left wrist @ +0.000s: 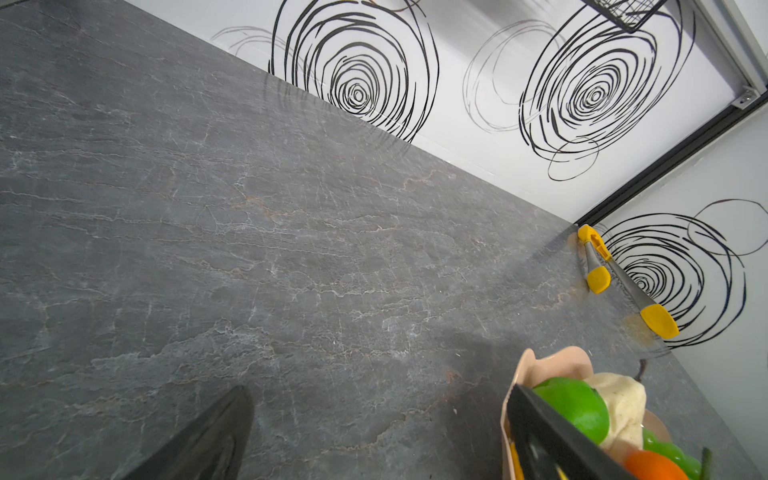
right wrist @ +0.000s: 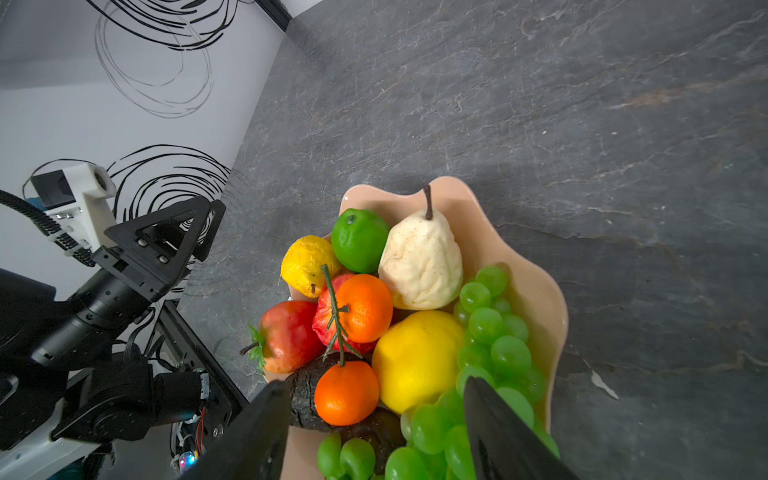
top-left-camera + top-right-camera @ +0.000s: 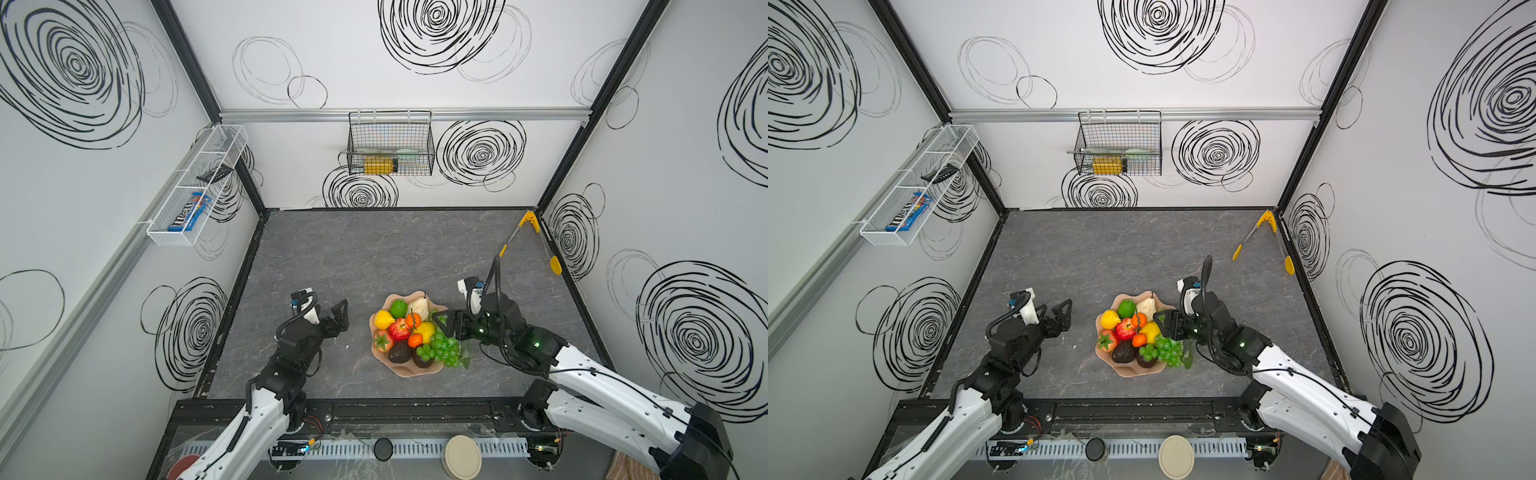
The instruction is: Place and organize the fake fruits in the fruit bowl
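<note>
I saw a grey stone-look worktop (image 3: 374,257) walled by white panels with black swirls. The fruit bowl (image 3: 397,372) sat near the front, right of centre, heaped with the fake fruits (image 3: 409,332): lime, pear, lemons, apple, oranges, avocados, with the grape bunch (image 2: 490,332) along its right side. My right arm reached in low from the near right, elbow bent, its right gripper (image 3: 441,325) over the bowl's right rim just above the grapes, jaws parted and holding nothing. My left arm was bent left of the bowl, its left gripper (image 3: 340,318) spread wide and empty above the worktop. Yellow-tipped tongs (image 3: 536,245) lay in the far right corner.
</note>
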You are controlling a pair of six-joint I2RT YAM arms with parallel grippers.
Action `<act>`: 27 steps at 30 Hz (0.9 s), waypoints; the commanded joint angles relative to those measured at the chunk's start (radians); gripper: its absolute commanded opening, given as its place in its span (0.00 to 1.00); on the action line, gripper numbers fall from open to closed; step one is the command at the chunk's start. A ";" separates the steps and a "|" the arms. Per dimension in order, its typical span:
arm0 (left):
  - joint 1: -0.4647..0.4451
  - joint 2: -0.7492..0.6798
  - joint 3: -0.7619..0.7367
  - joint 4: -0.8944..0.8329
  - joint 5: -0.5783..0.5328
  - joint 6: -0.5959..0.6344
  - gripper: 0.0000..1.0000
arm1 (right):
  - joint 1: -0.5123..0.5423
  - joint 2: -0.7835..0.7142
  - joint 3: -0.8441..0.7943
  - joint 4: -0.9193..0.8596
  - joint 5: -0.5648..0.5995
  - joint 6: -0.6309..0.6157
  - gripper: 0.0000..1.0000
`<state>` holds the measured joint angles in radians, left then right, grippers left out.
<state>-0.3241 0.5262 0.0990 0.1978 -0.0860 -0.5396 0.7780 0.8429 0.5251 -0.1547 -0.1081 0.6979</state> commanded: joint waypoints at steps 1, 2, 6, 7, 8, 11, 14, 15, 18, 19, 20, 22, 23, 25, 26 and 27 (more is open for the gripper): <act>0.008 -0.004 -0.005 0.047 0.004 0.004 0.99 | 0.007 -0.017 0.029 -0.034 0.017 -0.021 0.75; 0.008 -0.005 -0.005 0.047 0.005 0.004 0.99 | 0.007 -0.017 0.033 -0.043 0.021 -0.026 0.76; 0.009 -0.003 -0.005 0.048 0.005 0.004 0.99 | 0.005 -0.046 0.062 -0.124 0.100 -0.054 0.76; 0.008 -0.002 -0.005 0.048 0.006 0.004 0.99 | 0.004 -0.064 0.063 -0.147 0.143 -0.058 0.76; 0.008 -0.002 -0.005 0.048 0.006 0.004 1.00 | 0.004 -0.084 0.058 -0.165 0.184 -0.057 0.75; 0.008 0.000 -0.005 0.049 0.008 0.004 0.99 | -0.012 -0.165 0.047 -0.224 0.272 -0.060 0.74; 0.009 0.001 -0.005 0.051 0.011 0.004 1.00 | -0.051 -0.208 0.043 -0.285 0.296 -0.051 0.75; 0.008 0.002 -0.005 0.053 0.012 0.005 0.99 | -0.070 -0.214 0.039 -0.299 0.298 -0.048 0.75; 0.007 0.012 -0.003 0.060 0.014 0.006 0.99 | -0.154 -0.238 0.026 -0.292 0.284 -0.064 0.80; 0.007 0.017 -0.001 0.062 0.011 0.007 0.99 | -0.191 -0.250 0.025 -0.272 0.282 -0.081 0.81; 0.004 0.023 0.003 0.066 0.006 0.006 0.99 | -0.222 -0.257 0.026 -0.248 0.288 -0.097 0.82; -0.004 0.041 0.019 0.066 -0.025 -0.003 0.99 | -0.289 -0.255 0.031 -0.196 0.323 -0.135 0.89; -0.008 0.053 0.031 0.068 -0.045 -0.010 0.99 | -0.324 -0.248 0.033 -0.151 0.329 -0.165 0.91; -0.018 0.080 0.068 0.064 -0.092 -0.022 0.97 | -0.382 -0.232 0.021 -0.046 0.358 -0.218 0.93; -0.027 0.095 0.090 0.063 -0.132 -0.025 0.96 | -0.405 -0.218 0.007 0.032 0.385 -0.245 0.97; -0.037 0.114 0.110 0.065 -0.179 -0.023 0.96 | -0.426 -0.200 -0.015 0.121 0.427 -0.272 0.98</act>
<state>-0.3412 0.6117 0.1337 0.2054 -0.1505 -0.5507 0.3981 0.6167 0.5419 -0.2684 0.2180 0.5285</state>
